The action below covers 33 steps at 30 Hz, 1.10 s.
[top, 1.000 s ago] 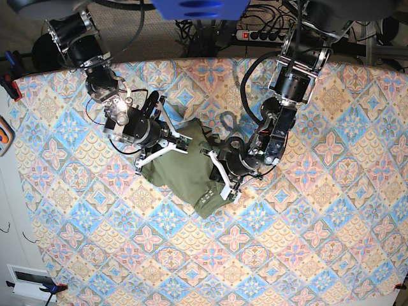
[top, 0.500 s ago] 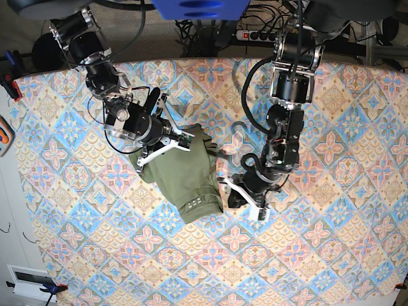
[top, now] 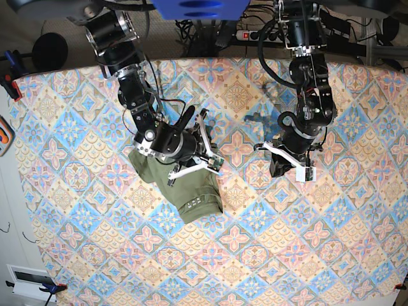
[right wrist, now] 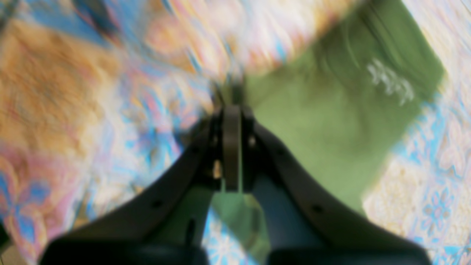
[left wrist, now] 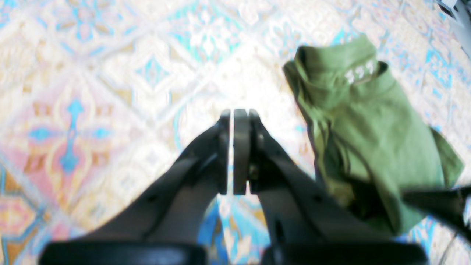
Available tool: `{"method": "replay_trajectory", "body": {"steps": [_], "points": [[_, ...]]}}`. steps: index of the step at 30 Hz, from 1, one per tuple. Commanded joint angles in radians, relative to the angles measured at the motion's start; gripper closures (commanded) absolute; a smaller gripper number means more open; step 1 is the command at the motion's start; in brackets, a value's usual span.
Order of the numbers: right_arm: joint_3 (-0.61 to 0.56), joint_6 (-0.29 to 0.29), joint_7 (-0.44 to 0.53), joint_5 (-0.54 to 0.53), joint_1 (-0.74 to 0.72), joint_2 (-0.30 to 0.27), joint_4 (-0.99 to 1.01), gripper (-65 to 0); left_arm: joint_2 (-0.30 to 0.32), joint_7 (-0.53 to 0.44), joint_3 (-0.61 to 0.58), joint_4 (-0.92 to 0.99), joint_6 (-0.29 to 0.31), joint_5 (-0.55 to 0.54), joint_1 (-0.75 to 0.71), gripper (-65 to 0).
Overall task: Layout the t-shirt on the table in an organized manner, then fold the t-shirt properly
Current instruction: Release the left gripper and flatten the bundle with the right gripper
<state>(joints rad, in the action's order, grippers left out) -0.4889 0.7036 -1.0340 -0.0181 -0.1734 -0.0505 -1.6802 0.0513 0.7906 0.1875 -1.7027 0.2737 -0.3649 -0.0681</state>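
The t-shirt (top: 180,185) lies bunched on the desk (top: 331,242), left of centre, its long axis running from far-left to near-right. The right gripper (top: 213,162) is at the garment's far-right edge, jaws together; whether they pinch cloth cannot be told through the blur. The left gripper (left wrist: 235,152) hovers over bare desk well to the right, jaws together and empty. The right arm is nearer; spreading likely starts there.
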Motion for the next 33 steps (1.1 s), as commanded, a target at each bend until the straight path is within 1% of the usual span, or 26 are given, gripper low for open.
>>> {"method": "replay_trajectory", "body": {"steps": [1,4,7,14,18,23,28,33], "points": [[0.006,-0.005,0.033,-0.007,-0.021,0.019,-0.002,-0.2,0.003,-0.023,0.004,-0.038,0.005,-0.012,-0.006,-0.1],[0.009,-0.005,0.076,-0.006,-0.027,0.065,0.056,-0.2,0.003,-0.024,0.005,-0.059,0.005,-0.012,-0.051,-0.1],[0.045,-0.005,0.129,-0.006,-0.058,0.085,0.151,-0.2,0.005,-0.027,0.007,-0.063,0.005,-0.026,-0.08,-0.1],[0.146,-0.005,0.252,-0.006,-0.091,0.085,0.334,-0.2,0.023,-0.029,0.028,-0.078,0.005,-0.119,-0.128,-0.1],[0.207,-0.005,0.321,-0.006,-0.091,0.085,0.415,-0.2,0.043,-0.03,0.027,-0.078,0.005,-0.13,-0.138,-0.1],[0.281,-0.005,0.404,-0.006,-0.091,0.085,0.521,-0.2,0.045,-0.03,0.027,-0.078,0.005,-0.13,-0.14,0.0],[0.358,-0.005,0.446,-0.006,-0.091,0.085,0.57,-0.2,0.045,-0.03,0.027,-0.078,0.005,-0.131,-0.14,0.0],[0.454,-0.005,0.449,-0.006,-0.091,0.085,0.579,-0.2,0.045,-0.03,0.027,-0.079,0.005,-0.131,-0.14,0.0]]}}
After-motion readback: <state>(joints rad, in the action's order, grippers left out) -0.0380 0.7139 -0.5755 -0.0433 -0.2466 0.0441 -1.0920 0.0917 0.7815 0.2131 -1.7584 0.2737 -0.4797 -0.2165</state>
